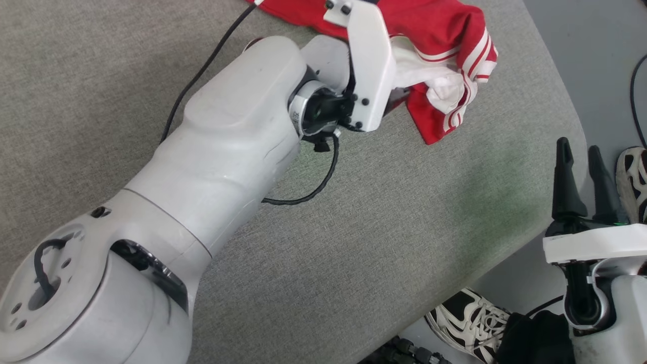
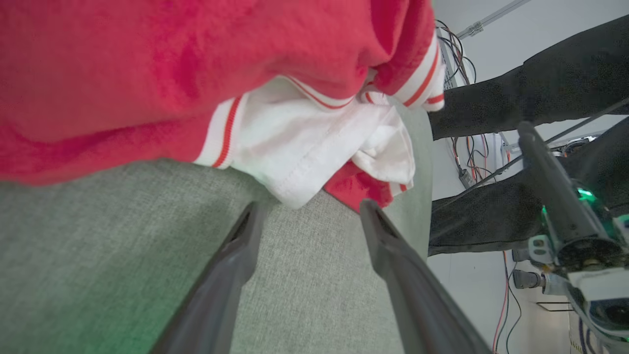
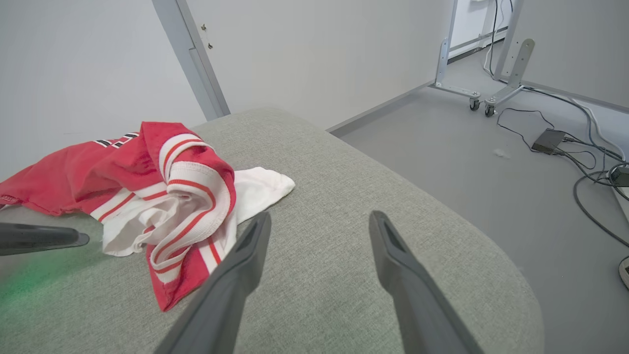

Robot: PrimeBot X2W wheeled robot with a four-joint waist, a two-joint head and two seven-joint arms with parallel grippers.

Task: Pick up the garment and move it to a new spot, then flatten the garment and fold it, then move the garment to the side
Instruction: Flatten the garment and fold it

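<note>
- Grippers: two, each with two dark fingers (image 3: 236, 275). The right gripper (image 1: 579, 146) sits nearest, off the table's right edge, pointing up with its fingers apart and holding nothing. It is probably parked there to leave the other arm room.
- Shoes: two, white and black, on the floor by that edge (image 1: 472, 321) (image 1: 632, 182). They belong to a person standing close, whose dark legs (image 2: 516, 98) show in the left wrist view.
- Table (image 1: 379, 212): one, covered in grey fabric, with a rounded corner. It gives a broad flat surface for the spreading and folding to come.
- Left arm (image 1: 227, 141): one pale forearm stretched across the table towards the far corner. One black cable (image 1: 323, 182) loops under its wrist.
- The left gripper (image 2: 312, 205) hangs low over the fabric with its fingers apart and nothing between them. Its tips stop just short of the sleeve (image 2: 295, 147). It looks lined up to pinch that loose white edge, the easiest part to grab.
- The garment (image 1: 445, 30): one, lying in a crumpled heap near the table's far right corner. The red body is bunched, one white sleeve spills towards the left gripper, and the striped trim is folded over on itself. A scrap of black lettering (image 3: 115, 141) shows. Nothing has been lifted, flattened or folded yet, so the pick-up looks like the step in hand.
- Castors: two (image 3: 474, 104) (image 3: 488, 110), on a metal frame across the floor, with several cables lying nearby.
</note>
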